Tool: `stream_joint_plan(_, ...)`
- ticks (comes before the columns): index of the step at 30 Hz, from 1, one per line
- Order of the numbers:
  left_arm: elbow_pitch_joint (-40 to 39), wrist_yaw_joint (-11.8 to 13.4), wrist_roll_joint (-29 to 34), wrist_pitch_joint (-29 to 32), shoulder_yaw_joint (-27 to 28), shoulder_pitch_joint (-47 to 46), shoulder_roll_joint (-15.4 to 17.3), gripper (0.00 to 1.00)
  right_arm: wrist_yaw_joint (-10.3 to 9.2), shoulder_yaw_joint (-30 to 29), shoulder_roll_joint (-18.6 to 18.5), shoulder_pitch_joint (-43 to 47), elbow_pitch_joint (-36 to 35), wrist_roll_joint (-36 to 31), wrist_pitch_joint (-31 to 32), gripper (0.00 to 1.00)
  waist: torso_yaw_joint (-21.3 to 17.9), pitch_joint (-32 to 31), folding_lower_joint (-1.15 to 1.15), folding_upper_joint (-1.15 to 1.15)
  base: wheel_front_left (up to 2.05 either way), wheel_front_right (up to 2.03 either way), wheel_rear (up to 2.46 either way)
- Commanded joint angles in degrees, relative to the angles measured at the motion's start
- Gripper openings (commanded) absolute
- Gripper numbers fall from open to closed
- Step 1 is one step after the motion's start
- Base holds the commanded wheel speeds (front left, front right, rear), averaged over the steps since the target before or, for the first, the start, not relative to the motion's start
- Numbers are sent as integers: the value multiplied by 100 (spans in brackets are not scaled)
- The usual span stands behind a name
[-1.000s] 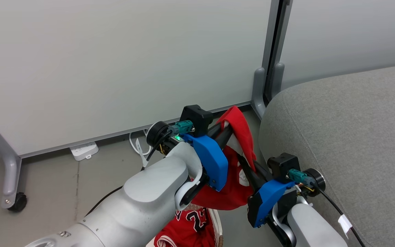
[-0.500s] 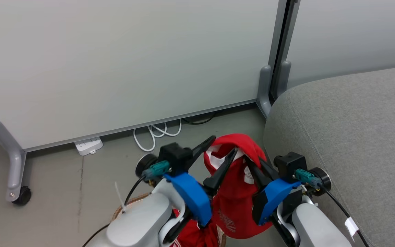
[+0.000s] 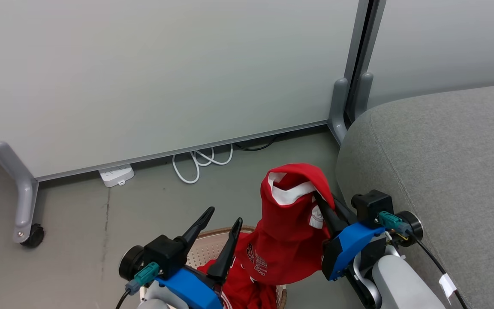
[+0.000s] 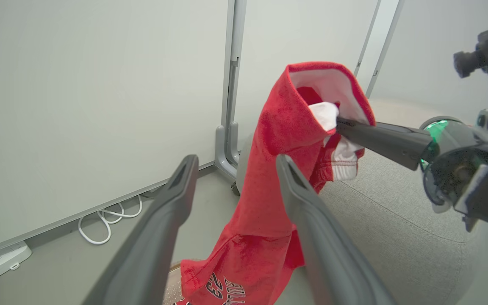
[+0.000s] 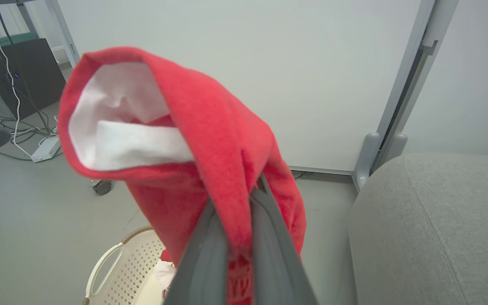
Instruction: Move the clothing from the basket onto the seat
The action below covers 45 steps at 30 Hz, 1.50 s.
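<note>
Left fingers [image 3: 229, 249] released, drawn back | right fingers [image 3: 326, 213] grasping clothing [image 3: 285, 231] | basket [image 5: 136, 267] holds red garment [image 3: 247, 294]

clothing [image 3: 287, 231] pinched in right gripper [image 5: 237, 199] jaws: red, white lining, dark numerals | basket [image 5: 131, 271] below jaws: cream, perforated, brown rim | seat [image 3: 444, 171] right of jaws: light grey

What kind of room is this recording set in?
Probably a lab or office staged as a home: wheeled partition panels, a power strip with loose cables, and a grey sofa.
</note>
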Motion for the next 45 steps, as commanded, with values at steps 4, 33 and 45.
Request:
stream_joint_plan(4, -47, -86, 243, -17, 356, 285, -31, 100, -2, -48, -13, 82, -76, -65, 19, 0, 38, 25, 0, 0, 0, 0, 0)
stream_joint_plan(33, 265, -541, 1073, -17, 1462, 729, -561, 100, -2, 49, -12, 11, -153, 19, 62, 0, -600, 129, 0, 0, 0, 0, 0)
stream_joint_plan(45, 316, -584, 1216, -17, 1636, 653, -686, 100, -2, 13, -11, -69, -70, 58, -20, 0, -1633, 277, 0, 0, 0, 0, 0)
